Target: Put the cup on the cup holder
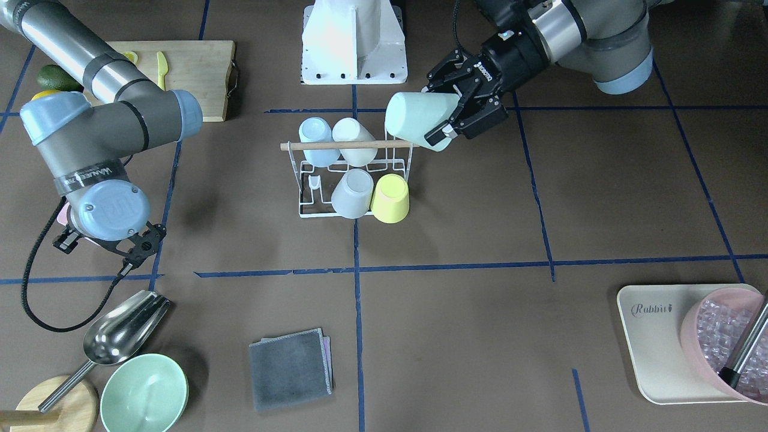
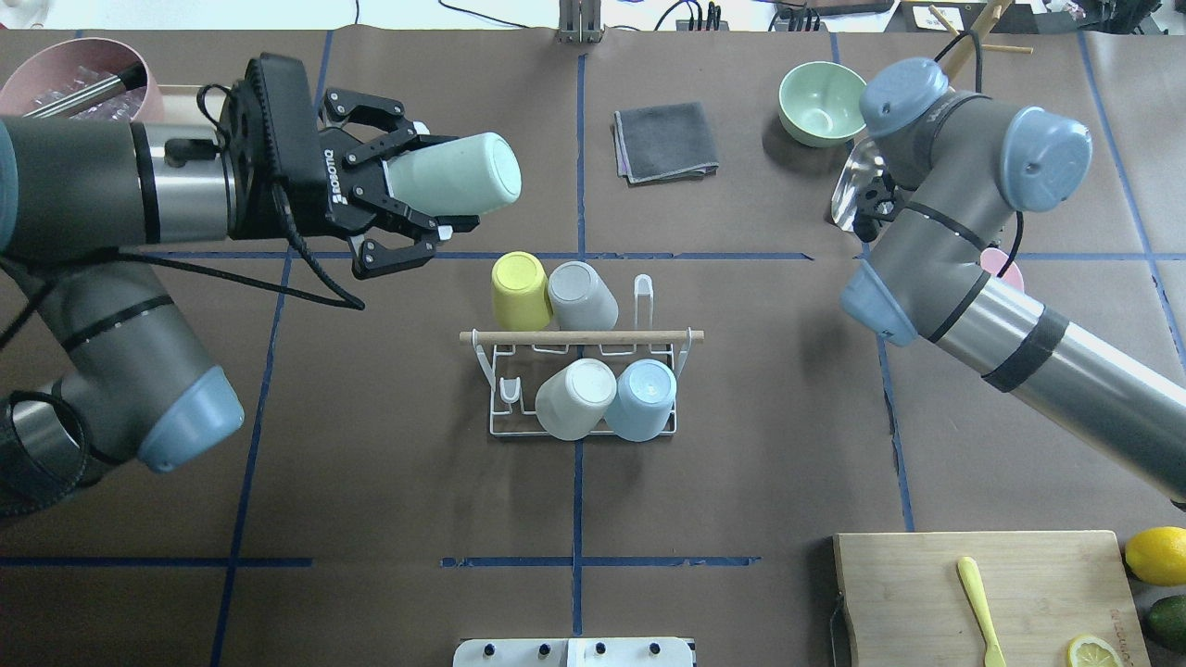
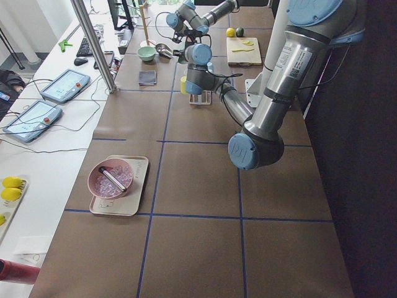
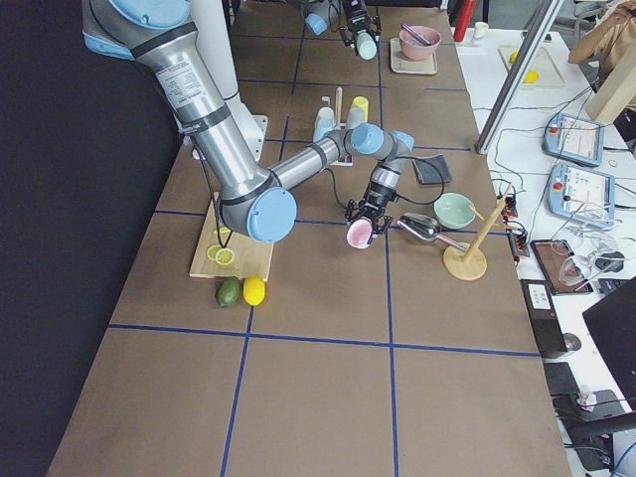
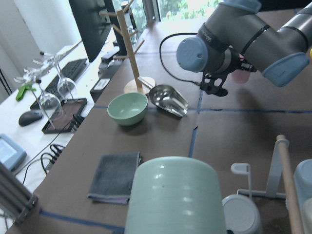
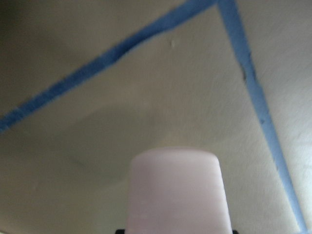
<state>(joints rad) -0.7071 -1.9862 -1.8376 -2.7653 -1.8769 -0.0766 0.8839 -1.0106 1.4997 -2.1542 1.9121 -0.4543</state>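
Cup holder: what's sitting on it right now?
The holder carries a yellow cup, grey cup, white cup and blue cup, all inverted. Two prongs stand bare; those under cups are hidden.

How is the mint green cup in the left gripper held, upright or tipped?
Tipped on its side. The mint green cup lies about level in the left gripper, its open mouth pointing away from the gripper.
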